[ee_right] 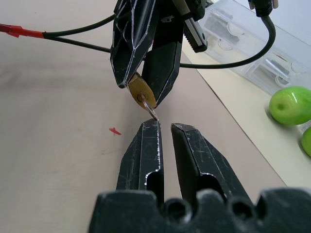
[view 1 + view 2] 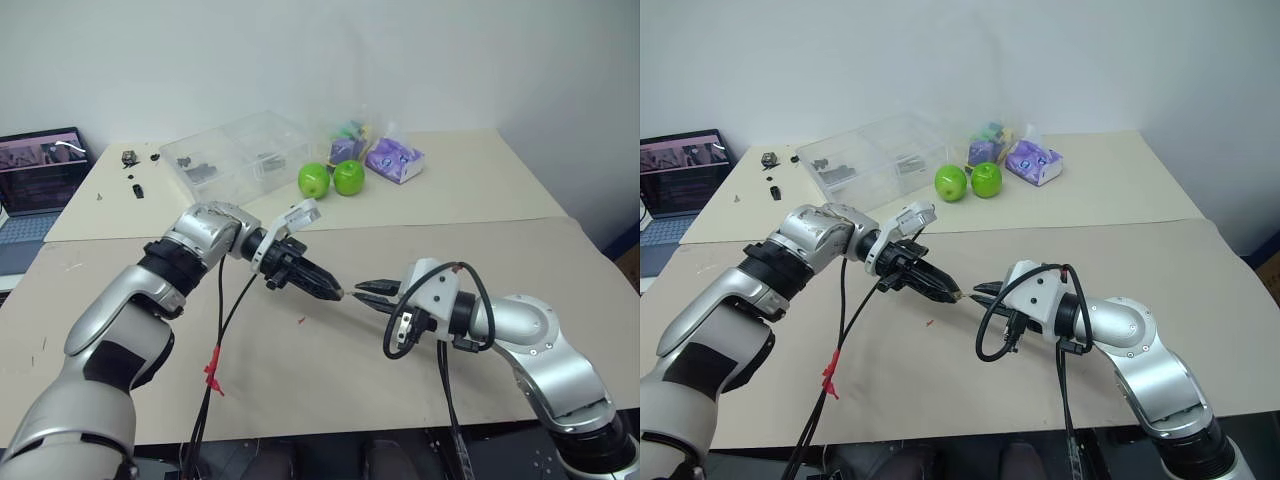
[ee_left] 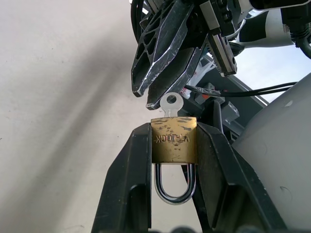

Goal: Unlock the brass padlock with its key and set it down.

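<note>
I have the brass padlock (image 3: pixel 173 139) pinched between the left gripper (image 3: pixel 173 145) fingers above the table (image 2: pixel 480 260), its shackle still seated and the key (image 3: pixel 170 103) standing in the keyhole; the right gripper (image 1: pixel 164 127), jaws narrowed to a slim gap and holding nothing I can see, sits with its tips just at the key's bow. By my reckoning the key is in but not yet turned, so gripping it, unlocking and setting the lock down all remain. Beyond the padlock, the clear compartment box (image 2: pixel 240 150) holds a few small dark parts I can't identify, with two green apples (image 2: pixel 332 179) just beside it.
</note>
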Controlling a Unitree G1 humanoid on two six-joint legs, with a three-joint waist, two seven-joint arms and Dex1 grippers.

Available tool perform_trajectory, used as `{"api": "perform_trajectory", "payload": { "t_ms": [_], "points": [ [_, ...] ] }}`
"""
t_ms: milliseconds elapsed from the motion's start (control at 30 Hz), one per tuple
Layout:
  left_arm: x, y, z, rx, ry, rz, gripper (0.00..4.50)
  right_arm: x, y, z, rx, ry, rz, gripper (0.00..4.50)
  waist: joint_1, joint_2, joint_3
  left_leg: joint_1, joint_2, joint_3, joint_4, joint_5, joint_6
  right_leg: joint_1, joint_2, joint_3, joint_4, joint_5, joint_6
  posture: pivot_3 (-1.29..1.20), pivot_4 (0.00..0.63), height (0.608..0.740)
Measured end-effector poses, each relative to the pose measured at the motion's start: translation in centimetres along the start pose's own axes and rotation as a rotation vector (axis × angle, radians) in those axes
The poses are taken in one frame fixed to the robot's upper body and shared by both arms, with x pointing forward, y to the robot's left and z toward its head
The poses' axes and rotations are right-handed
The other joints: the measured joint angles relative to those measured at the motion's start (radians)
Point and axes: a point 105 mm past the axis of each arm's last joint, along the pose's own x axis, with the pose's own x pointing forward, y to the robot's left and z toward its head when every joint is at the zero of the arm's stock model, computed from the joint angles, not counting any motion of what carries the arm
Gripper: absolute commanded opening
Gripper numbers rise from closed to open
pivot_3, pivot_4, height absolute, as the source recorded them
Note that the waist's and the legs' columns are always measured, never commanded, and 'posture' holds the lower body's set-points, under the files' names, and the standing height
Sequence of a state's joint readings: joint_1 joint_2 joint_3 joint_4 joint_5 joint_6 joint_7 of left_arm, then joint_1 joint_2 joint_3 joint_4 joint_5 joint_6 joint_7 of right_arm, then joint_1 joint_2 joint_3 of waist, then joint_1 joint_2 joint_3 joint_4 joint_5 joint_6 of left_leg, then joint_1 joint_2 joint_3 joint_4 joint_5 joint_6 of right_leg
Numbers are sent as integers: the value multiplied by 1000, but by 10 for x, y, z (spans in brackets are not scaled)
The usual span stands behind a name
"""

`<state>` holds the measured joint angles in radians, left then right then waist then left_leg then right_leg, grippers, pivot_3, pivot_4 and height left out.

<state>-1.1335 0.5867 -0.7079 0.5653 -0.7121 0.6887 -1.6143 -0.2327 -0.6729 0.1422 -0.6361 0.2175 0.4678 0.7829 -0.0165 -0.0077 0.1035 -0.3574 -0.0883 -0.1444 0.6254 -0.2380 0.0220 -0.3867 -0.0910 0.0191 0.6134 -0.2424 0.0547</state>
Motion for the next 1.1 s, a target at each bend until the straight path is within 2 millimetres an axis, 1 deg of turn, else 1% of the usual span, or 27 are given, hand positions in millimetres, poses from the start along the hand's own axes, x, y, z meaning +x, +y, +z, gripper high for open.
{"api": "perform_trajectory", "payload": {
  "t_ms": [233,367,767,1100],
  "points": [
    [0,0,2,7,-8,-1,802,-3,-1,4,-27,1,1,702,0,0,0,0,0,0,0,0,0,0,0,0,0,0,0,0,150,740],
    [1,1,4,8,-9,0,802,-4,5,16,-56,-41,24,702,0,0,0,0,0,0,0,0,0,0,0,0,0,0,0,0,150,740],
    [1,1,3,3,-12,1,802,-5,-1,22,-96,-55,11,702,0,0,0,0,0,0,0,0,0,0,0,0,0,0,0,0,150,740],
    [-1,4,3,-7,-18,14,802,-6,1,20,-100,-47,22,702,1,0,0,0,0,0,0,0,0,0,0,0,0,0,0,0,150,740]
  ]
}}
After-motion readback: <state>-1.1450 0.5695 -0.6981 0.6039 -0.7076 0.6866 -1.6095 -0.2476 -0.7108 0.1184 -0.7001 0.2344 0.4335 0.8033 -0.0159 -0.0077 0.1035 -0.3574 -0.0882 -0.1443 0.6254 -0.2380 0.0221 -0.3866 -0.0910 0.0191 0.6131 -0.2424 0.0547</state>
